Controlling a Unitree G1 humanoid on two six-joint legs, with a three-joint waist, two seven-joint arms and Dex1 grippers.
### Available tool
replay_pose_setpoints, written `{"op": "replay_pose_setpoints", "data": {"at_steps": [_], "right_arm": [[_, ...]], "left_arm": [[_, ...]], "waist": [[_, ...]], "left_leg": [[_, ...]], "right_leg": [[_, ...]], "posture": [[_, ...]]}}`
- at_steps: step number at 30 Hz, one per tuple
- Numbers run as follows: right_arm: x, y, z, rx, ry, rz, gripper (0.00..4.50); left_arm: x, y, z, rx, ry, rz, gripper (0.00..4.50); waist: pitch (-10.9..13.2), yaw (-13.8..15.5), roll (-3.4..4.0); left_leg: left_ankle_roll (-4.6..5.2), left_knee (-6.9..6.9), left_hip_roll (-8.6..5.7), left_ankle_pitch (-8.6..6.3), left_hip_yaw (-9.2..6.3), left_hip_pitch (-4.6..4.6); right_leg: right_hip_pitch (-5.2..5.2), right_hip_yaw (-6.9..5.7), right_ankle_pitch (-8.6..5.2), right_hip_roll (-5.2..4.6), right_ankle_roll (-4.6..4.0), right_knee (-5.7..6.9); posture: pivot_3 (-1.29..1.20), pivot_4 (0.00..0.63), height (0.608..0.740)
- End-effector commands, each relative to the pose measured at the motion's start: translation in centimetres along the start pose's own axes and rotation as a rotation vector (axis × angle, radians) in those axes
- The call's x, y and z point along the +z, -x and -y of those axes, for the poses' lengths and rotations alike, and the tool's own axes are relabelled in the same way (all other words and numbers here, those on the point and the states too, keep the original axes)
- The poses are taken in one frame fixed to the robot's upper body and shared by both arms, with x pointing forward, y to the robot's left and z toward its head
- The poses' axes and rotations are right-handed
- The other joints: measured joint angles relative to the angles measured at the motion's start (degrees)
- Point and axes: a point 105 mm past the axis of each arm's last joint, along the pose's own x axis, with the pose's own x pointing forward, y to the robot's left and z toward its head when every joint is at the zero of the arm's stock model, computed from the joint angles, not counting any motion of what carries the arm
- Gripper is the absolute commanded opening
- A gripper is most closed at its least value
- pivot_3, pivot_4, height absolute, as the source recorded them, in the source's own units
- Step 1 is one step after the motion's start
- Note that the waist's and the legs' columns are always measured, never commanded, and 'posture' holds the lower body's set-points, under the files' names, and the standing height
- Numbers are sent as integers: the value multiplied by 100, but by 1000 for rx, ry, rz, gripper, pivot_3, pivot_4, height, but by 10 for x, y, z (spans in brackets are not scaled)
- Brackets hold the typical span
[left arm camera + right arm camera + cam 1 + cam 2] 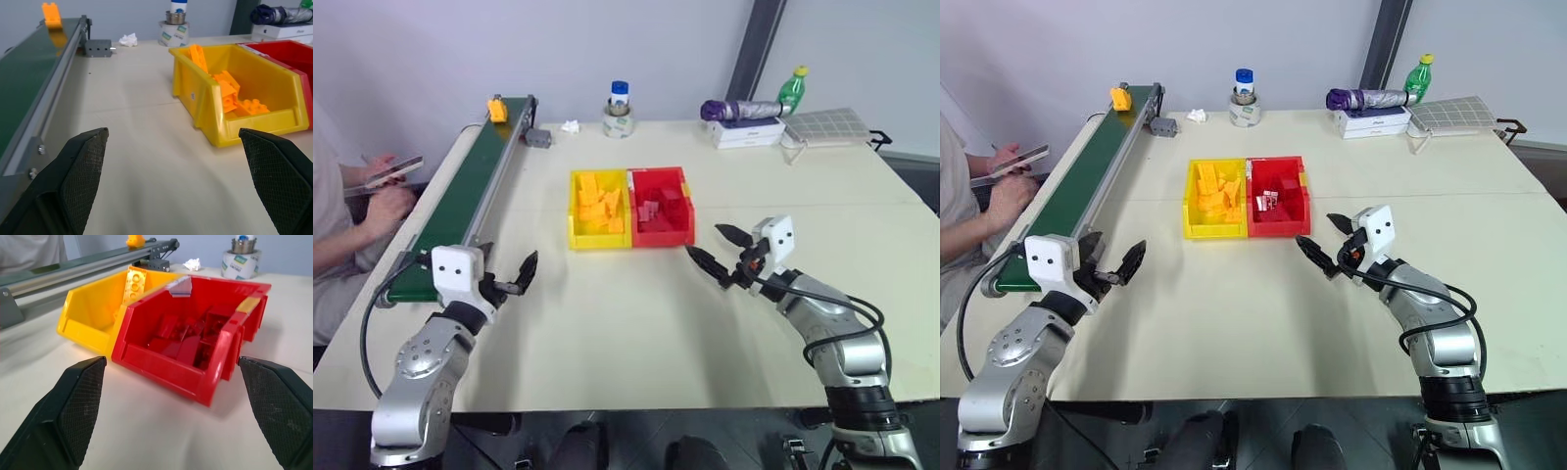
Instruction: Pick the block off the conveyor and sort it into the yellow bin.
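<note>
Our left gripper [514,277] hangs with jaws spread, empty, beside the conveyor [460,196]'s near end. The chunky, stepped orange-yellow block [496,108] rides its far end; grabbing late could let it roll off the smooth green belt. Right of the conveyor sit the glossy yellow bin [576,235] and our wide-open right gripper [720,251].

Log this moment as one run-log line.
block: far end of conveyor | left gripper: open, empty | right gripper: open, empty | yellow bin: holds orange bricks
</note>
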Motion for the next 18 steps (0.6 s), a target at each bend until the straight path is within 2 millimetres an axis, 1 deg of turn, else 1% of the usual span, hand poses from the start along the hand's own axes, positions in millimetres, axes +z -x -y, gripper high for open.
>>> {"op": "replay_pose_setpoints", "data": {"at_steps": [1,3,4,7,11,18], "right_arm": [[18,0,-3,12,25,61,4471],[18,0,-4,16,31,57,4471],[18,0,-4,16,30,57,4471],[18,1,-4,16,34,55,4471],[16,2,-3,17,34,47,4471],[16,1,-6,43,31,42,4471]], "left_arm": [[9,4,-6,21,-25,26,4500],[10,3,-7,21,2,35,4500],[11,4,-9,34,-31,37,4500],[8,4,-12,64,-31,20,4500],[14,7,-11,56,-74,43,4500],[27,25,-22,86,-116,63,4500]], "waist": [[0,-2,0],[0,-9,0],[0,-9,0],[0,-8,0],[0,-8,0],[0,-14,0]], "left_leg": [[-2,-1,7,1,0,0],[1,0,16,-1,1,0],[2,1,19,-1,1,0],[4,3,20,-1,2,0],[6,2,19,-1,5,0],[7,-1,20,-1,8,-1]], "right_leg": [[0,0,2,7,-4,0],[-1,0,7,15,-13,-1],[-1,1,9,17,-16,-1],[-1,3,10,16,-18,-1],[-2,5,10,16,-18,-2],[-7,10,10,16,-18,-1]], "posture": [[0,150,740],[0,150,740],[0,150,740],[0,150,740],[0,150,740],[0,150,740]]}}
